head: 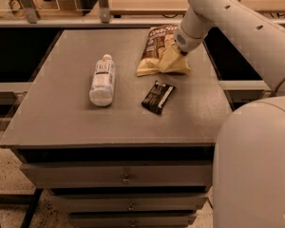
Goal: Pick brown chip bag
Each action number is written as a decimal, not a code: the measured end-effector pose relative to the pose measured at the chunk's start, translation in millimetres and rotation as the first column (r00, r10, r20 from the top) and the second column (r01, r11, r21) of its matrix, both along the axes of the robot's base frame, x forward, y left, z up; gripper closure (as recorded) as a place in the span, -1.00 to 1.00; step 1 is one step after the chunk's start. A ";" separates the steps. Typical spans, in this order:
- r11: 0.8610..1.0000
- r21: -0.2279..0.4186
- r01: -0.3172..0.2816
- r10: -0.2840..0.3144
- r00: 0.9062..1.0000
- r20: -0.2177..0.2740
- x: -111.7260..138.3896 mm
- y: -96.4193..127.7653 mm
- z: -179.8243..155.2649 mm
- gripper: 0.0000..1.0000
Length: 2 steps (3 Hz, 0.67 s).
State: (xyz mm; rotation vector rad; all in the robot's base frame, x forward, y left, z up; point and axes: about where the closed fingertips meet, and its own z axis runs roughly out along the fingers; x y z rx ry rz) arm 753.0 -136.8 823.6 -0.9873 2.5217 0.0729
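Observation:
The brown chip bag (151, 50) lies on the grey table (61, 113) at the back right, dark brown top toward the far edge and cream-tan lower part toward me. My gripper (170, 57) comes down from the white arm (213, 8) and sits on the bag's right side, touching it. The bag rests on the table top, and the gripper hides part of its right half.
A clear plastic bottle with a white label (102, 80) lies left of the bag. A small flat black wrapper (157, 97) lies just in front of the bag. The robot's white body (256, 165) fills the lower right. Drawers (126, 178) sit below the table top.

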 end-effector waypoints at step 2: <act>0.996 0.006 -0.084 0.084 0.996 0.017 -0.4 9.3 22.5 1.00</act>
